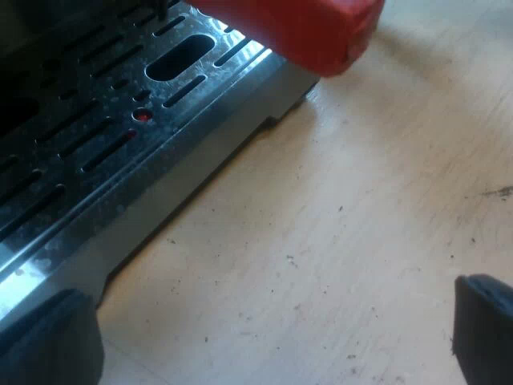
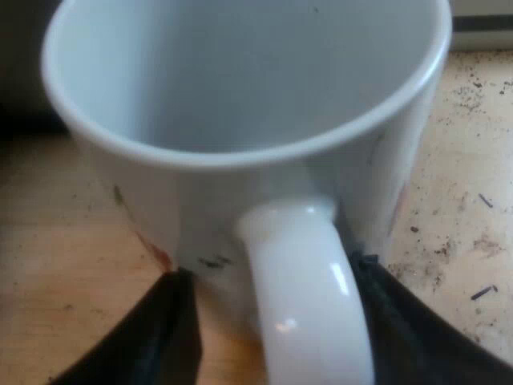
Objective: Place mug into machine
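A white mug [image 2: 240,88] stands upright on the wooden table, seen from close by its handle [image 2: 309,297]. My right gripper [image 2: 276,321] reaches around that handle with a black finger on each side. One finger sits close against the handle, the other a small gap away, so the gripper is open. My left gripper [image 1: 272,337] hovers low over the table beside the machine's slotted metal drip tray [image 1: 104,152], its fingers wide open with nothing between them. The red end of the holder's handle [image 1: 309,28] juts out above the tray.
Bare wooden table [image 1: 361,224] with scattered coffee specks lies beside the drip tray's edge. More dark grounds dot the table [image 2: 465,241] next to the mug. A dark shape stands just beyond the mug.
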You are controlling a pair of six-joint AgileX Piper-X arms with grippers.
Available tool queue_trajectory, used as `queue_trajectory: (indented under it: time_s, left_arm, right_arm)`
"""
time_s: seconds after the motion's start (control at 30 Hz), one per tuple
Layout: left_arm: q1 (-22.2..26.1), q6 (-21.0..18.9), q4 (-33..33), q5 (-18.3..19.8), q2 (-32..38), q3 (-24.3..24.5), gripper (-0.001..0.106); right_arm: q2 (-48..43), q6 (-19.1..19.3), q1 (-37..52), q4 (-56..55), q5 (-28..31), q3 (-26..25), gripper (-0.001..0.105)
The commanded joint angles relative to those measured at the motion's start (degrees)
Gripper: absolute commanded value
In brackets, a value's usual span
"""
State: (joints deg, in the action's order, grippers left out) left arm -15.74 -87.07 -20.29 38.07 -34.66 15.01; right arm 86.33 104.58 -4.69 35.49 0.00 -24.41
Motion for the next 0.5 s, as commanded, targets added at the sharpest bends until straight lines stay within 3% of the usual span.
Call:
queue_trajectory:
  time_s: [0.03, 0.07, 0.23, 0.33, 0.5]
  left_arm:
    - [-0.28, -0.04, 1.09, -0.09, 0.15, 0.18, 0.091]
    - [-0.28, -0.04, 1.33, -0.2, 0.15, 0.18, 0.091]
    - [-0.28, -0.04, 1.35, -2.03, 0.15, 0.18, 0.091]
    - [-0.28, -0.04, 1.35, -2.74, 0.15, 0.18, 0.091]
    - [-0.28, -0.46, 3.55, -6.97, 0.15, 0.18, 0.091]
  right_arm:
    - [0.09, 0.18, 0.0, 0.27, 0.0, -0.15, 0.009]
    - [-0.2, 0.32, 0.0, 0.27, 0.0, -0.15, 0.0]
    - [-4.18, 2.29, 0.0, -2.62, 0.0, -0.15, 0.0]
    - [-9.04, 3.51, 0.0, -7.09, 0.0, -0.15, 0.0]
    - [-20.93, 3.95, -0.19, -19.57, 0.0, -0.15, 0.0]
